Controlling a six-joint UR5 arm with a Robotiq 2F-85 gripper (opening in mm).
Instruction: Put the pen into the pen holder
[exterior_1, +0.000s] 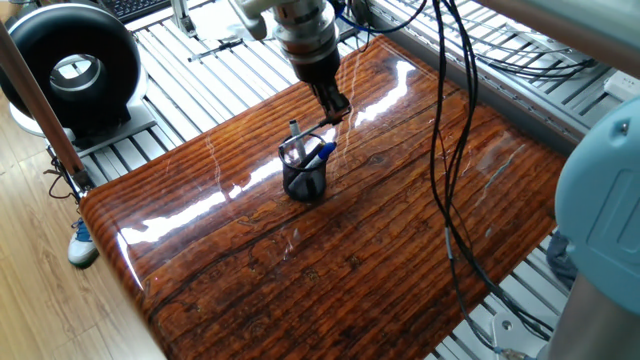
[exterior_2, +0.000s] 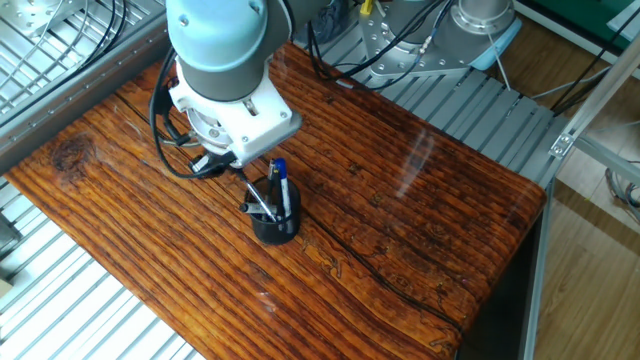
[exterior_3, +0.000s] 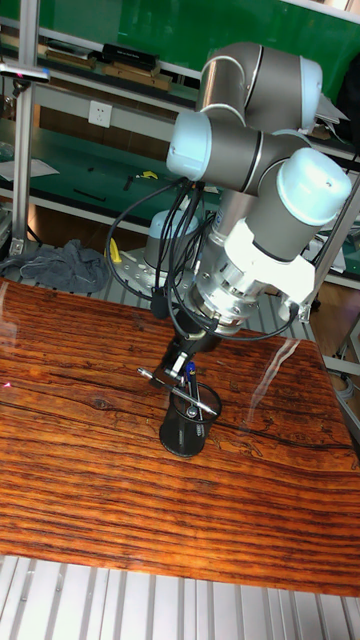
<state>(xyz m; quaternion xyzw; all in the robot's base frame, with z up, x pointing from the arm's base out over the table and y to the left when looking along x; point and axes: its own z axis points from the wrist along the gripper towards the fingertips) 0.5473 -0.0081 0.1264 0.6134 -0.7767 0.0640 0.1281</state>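
The black wire-mesh pen holder (exterior_1: 305, 181) stands upright near the middle of the wooden table (exterior_1: 330, 270). A thicker grey pen (exterior_1: 295, 131) and a blue-capped pen (exterior_1: 322, 151) stick out of it. My gripper (exterior_1: 338, 108) hangs just above and behind the cup's rim, its fingers close together on the slim silver pen (exterior_1: 318, 127). That pen slants from the fingertips down toward the cup's mouth. In the other fixed view the gripper (exterior_2: 244, 178) sits close over the holder (exterior_2: 275, 226). In the tall fixed view the gripper (exterior_3: 184, 353) is directly above the holder (exterior_3: 186, 428).
Black cables (exterior_1: 441, 150) hang from the arm across the table's right half. A round black device (exterior_1: 75, 70) stands off the table's left corner. Slatted metal framing (exterior_1: 190, 60) surrounds the tabletop. The near-left table edge (exterior_1: 120, 250) is rounded.
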